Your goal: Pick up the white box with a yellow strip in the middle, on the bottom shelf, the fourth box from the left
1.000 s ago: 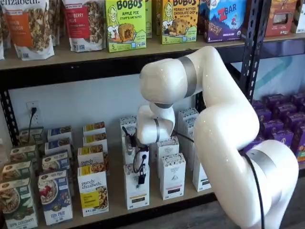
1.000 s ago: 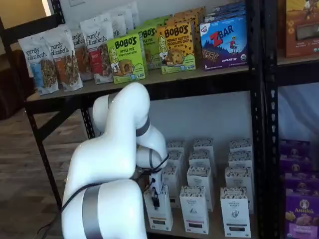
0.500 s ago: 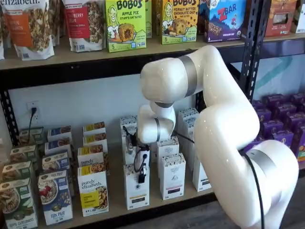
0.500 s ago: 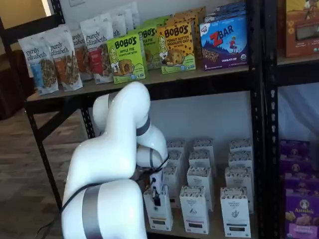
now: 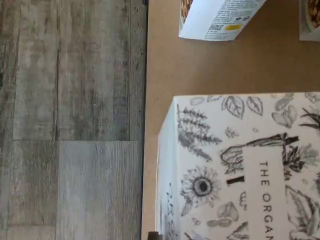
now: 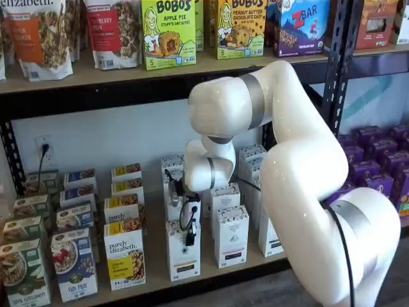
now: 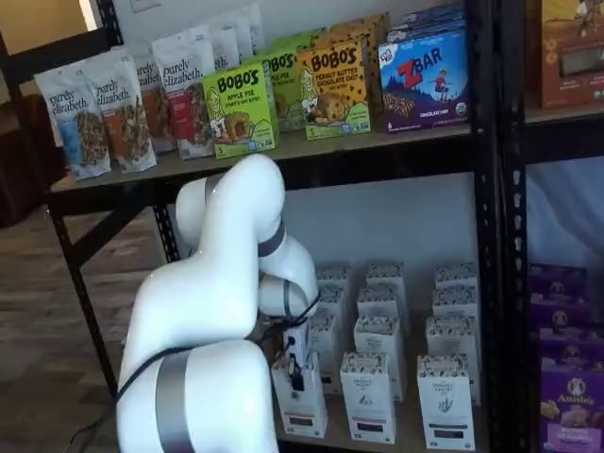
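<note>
The white box stood at the front edge of the bottom shelf, first of its row, upright. The hand came down over its top from above, black fingers against the upper front face in both shelf views. The fingers looked closed on the carton, though the far one was hidden. The box base sat on the board. Wrist view: botanical-print box top close under the camera, tan shelf board around it, grey plank floor beyond the edge. A purely elizabeth box stood just beside it.
</note>
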### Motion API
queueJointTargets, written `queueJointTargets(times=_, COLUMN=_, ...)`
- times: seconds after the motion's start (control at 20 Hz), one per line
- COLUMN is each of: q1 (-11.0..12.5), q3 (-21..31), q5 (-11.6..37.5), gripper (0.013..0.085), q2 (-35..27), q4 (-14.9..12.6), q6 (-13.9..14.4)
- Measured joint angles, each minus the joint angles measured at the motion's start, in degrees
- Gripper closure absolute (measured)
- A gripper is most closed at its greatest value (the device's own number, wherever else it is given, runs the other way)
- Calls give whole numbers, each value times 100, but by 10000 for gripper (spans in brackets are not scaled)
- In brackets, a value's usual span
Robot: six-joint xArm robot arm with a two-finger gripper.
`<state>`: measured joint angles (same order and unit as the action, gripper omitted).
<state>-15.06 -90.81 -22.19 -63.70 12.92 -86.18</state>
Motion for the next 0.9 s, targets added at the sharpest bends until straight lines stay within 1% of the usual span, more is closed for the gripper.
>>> queueJointTargets(times=0.15, q1=-9, q3=8, q5=-9, gripper=330, q2=4, q4=31, q6=-19)
queueJointTargets(times=0.2, q1=-13, q3=13, q5=-5, gripper=370, q2=6, q4=49, q6=-32)
queueJointTargets(times=0.25, q1=-16, q3=16, q5=-3, gripper=370, q2=8, q4=59, q6=-39)
queueJointTargets(times=0.35, q1=-22, q3=23, q5=5, gripper=450, q2=11, q4=56, q6=-30)
queueJointTargets(times=0.4, q1=-24, q3=26, q5=8, gripper=450, q2=11, q4=50, q6=-22)
queueJointTargets(times=0.45, q1=-30, q3=29, q5=8, gripper=490, q2=12, q4=54, q6=-22)
queueJointTargets(times=0.6, q1=-42, q3=49, q5=43, gripper=490, q2=16, q4=85, q6=-39)
queueJointTargets(times=0.7, q1=-54, q3=86, q5=79, gripper=490, q2=32, q4=53, q6=0)
queueJointTargets(times=0.9, q1=-93, q3=235, q5=168, gripper=490, q2=119, q4=180, q6=-84)
